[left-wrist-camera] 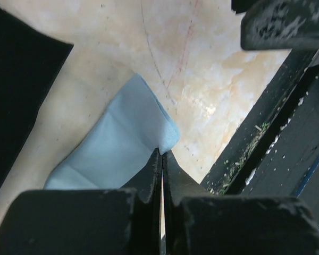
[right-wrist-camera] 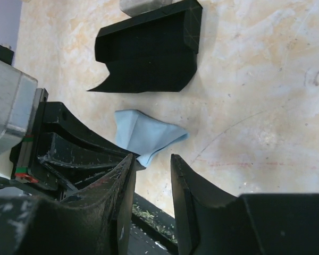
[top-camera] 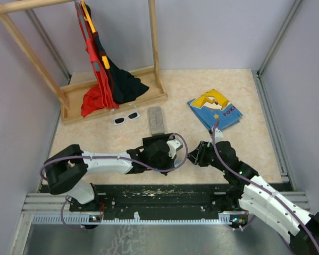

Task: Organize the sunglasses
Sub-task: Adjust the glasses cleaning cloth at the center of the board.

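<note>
The white-framed sunglasses (top-camera: 126, 117) lie on the table at the back, in front of the wooden rack and far from both grippers. The thin wire-framed pair is out of view. My left gripper (left-wrist-camera: 162, 151) is shut on a corner of a light-blue cloth (left-wrist-camera: 117, 149) that lies low near the table's front edge; in the top view it (top-camera: 164, 163) sits front centre. My right gripper (right-wrist-camera: 151, 159) is open and empty. Its left fingertip is just beside the near corner of the same cloth (right-wrist-camera: 146, 133). In the top view it (top-camera: 194, 158) faces the left gripper.
A grey oblong case (top-camera: 157, 120) lies right of the white sunglasses. A black oblong object (right-wrist-camera: 149, 48) lies just before it. The wooden rack (top-camera: 117, 103) with red and black clothes stands back left. A blue printed item (top-camera: 215, 109) lies back right. The black base rail (top-camera: 165, 194) runs along the front.
</note>
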Controlling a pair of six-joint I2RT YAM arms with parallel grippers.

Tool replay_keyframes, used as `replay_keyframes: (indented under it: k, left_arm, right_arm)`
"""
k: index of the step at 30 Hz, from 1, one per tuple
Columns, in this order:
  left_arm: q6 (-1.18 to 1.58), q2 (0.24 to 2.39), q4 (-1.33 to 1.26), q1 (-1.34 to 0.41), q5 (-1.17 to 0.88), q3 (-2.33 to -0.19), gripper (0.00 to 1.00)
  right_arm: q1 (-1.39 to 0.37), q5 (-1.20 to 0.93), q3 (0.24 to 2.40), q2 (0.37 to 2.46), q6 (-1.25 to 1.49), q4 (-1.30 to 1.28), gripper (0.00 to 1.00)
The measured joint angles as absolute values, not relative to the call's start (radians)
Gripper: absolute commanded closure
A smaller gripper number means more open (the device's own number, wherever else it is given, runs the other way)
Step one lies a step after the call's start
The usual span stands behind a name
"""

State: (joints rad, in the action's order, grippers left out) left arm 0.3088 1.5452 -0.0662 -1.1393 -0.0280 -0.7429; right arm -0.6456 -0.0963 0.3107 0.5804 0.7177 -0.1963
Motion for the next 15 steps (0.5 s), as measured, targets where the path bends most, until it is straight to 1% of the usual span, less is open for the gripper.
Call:
replay_keyframes:
  k: [11, 15]
  left_arm:
    - [0.331, 1.591, -0.125, -1.122, -0.015, -0.772, 0.99]
    - [0.347, 1.605, -0.144, -1.089, -0.024, -0.772, 0.9]
  right_arm:
    - [-0.646, -0.014, 0.308, 0.574, 0.774, -0.317, 0.64]
    - [-0.646, -0.003, 0.303, 0.604, 0.801, -0.329, 0.63]
